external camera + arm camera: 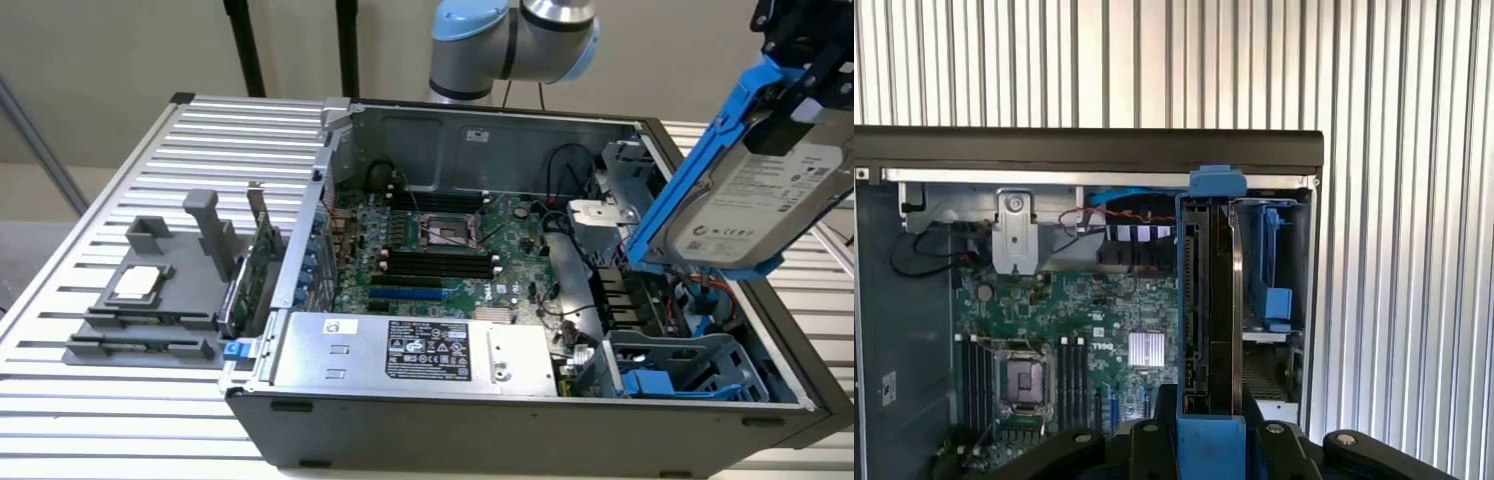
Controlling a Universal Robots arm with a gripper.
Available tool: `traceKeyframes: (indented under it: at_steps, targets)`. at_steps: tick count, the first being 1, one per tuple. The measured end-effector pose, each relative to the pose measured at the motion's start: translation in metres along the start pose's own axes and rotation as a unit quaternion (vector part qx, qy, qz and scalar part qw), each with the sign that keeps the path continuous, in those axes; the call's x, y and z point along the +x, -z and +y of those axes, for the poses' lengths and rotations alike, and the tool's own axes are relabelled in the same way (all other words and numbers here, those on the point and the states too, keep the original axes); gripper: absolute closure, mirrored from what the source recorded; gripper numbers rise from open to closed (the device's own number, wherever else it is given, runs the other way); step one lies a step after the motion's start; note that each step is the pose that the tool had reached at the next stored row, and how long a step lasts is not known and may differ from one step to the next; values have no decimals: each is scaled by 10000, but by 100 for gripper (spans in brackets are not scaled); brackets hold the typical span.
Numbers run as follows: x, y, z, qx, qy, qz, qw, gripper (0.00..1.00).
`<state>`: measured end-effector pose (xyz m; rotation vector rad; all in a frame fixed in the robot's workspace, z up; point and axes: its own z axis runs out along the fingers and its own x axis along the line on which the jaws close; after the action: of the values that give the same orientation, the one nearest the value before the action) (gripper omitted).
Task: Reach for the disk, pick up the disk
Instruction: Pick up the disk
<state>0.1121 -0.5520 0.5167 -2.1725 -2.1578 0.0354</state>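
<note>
Robot gripper [1209, 442] is clamping the disk [754, 200] by its blue rails, tilted above the PC case's [400, 435] edge at the exterior view's right; a weak grip would risk a drop into the drive bay [681, 365].

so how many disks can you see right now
1: the disk, held up in the end effector over the case at the exterior view's right. Others may be hidden inside it.
</note>
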Motion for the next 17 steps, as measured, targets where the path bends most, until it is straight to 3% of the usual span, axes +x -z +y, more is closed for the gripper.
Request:
traceKeyframes:
  at_steps: [7,11,13,17]
  targets:
    - [-280,12,43,1,0,14,10000,67]
    - [-312,2,40,-4,1,16,10000,67]
    - [-313,-12,23,-32,3,15,10000,67]
    - [-316,-58,-28,-129,7,16,9999,67]
